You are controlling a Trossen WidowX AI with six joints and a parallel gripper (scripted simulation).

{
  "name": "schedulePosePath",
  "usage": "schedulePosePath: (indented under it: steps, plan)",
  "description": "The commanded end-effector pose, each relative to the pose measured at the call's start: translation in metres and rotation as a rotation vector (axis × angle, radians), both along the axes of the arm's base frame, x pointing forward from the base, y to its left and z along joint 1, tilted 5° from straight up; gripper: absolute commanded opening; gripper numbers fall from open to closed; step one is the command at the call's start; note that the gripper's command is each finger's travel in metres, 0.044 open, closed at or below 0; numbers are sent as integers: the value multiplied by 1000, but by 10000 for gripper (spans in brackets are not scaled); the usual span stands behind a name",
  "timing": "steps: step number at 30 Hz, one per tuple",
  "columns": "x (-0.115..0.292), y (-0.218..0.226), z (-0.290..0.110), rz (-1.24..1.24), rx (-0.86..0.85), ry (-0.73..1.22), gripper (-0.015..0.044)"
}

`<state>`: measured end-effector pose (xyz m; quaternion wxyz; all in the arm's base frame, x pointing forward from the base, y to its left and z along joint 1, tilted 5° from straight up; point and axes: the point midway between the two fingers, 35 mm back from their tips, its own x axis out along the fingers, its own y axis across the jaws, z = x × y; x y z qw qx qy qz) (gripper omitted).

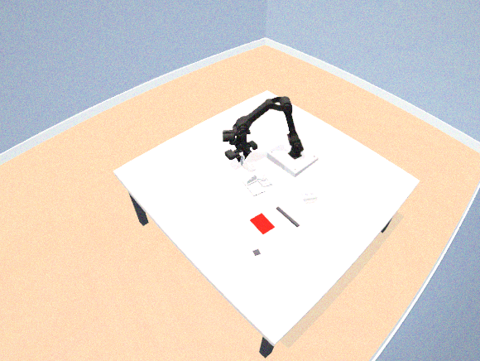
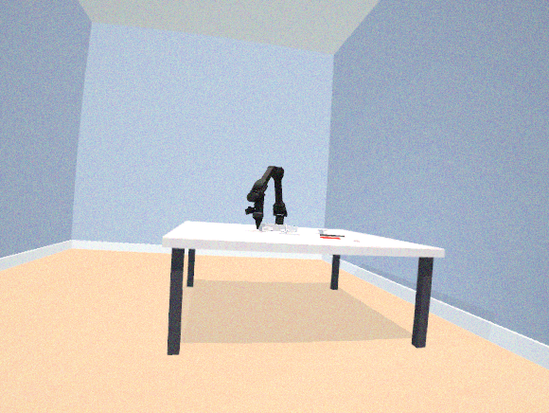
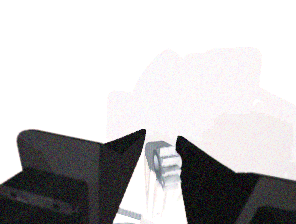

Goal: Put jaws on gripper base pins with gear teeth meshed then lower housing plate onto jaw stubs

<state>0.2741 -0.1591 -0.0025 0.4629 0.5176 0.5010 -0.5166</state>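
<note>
The jaws pointed down close above the desk [image 1: 186,174] [image 2: 213,243], partly apart — neither wide nor fully closed. In the wrist view a grey toothed piece [image 3: 169,167] showed in the gap, against the right-hand finger of that picture; whether it was gripped, I could not tell. Large pale shapes spread out beyond the fingertips, too washed out to name.

Next to the jaws, on the lower-right side in the top view, lay the pale parts [image 1: 258,185] [image 2: 289,232], faintly outlined; which was base and which was plate, I could not tell, nor whether any teeth meshed. Right of the jaws stood the white block [image 1: 295,170] [image 2: 292,228] under the arm [image 1: 290,120] [image 2: 278,189], which reached up and over to them.

Farther out, a small white part [image 1: 309,199] [image 2: 322,231] sat well apart, down and to the right. Past the pale parts came a dark bar [image 1: 287,216] [image 2: 332,235] and, near it, a red patch [image 1: 262,223] [image 2: 329,238]. Farthest of all — a little grey square [image 1: 256,252].
</note>
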Motion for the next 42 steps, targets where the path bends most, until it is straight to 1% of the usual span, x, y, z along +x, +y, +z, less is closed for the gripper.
schedulePosePath:
  steps: [1, 6, 8, 9, 42]
  plan:
    - [0, 0, 6, -3, -2, 5, 247]
    - [2, -3, 59, -3, -2, 5, 378]
    - [2, -3, 67, -3, -2, 5, 431]
    - [2, -3, 67, -3, -2, 5, 440]
    - [2, -3, 67, -3, -2, 5, 440]
